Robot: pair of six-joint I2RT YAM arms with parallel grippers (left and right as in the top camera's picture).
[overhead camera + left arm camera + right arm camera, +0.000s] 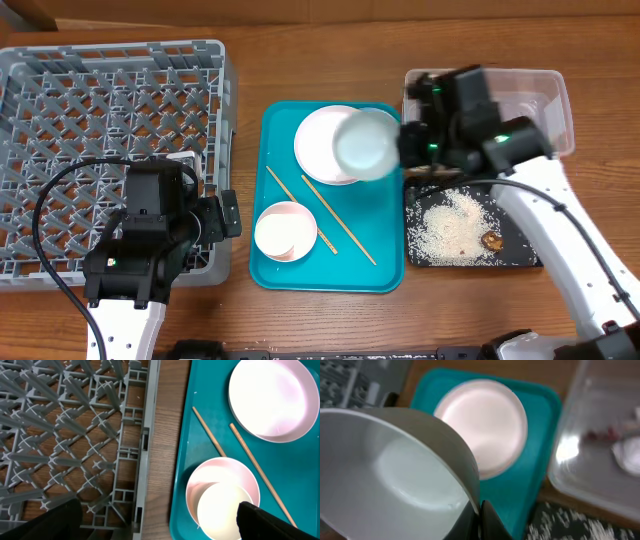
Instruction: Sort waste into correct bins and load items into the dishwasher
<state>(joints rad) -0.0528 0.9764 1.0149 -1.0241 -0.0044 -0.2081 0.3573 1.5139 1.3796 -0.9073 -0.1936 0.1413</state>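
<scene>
Grey bowl (365, 143): empty, rim clamped in right end effector (477, 515), held over teal tray's (330, 272) right half, probably about to be set down on tray. Left end effector (159, 510): fingers apart, poised over dish rack's right edge by pink bowl (210, 467).

Grey bowl (365, 143), white inside, is hanging tilted over the right edge of the white plate (318, 150). Pink bowl (285, 232) is holding a white cup (222, 510) nearer. Chopsticks (338, 220) are lying diagonally between. Rice (450, 225) is covering the black tray (512, 258) at right.

Grey lattice rack (60, 120), teal tray (385, 272), white plate (315, 150), pink bowl (285, 232), grey bowl (365, 145), black tray (520, 228), white rice (448, 230)
</scene>
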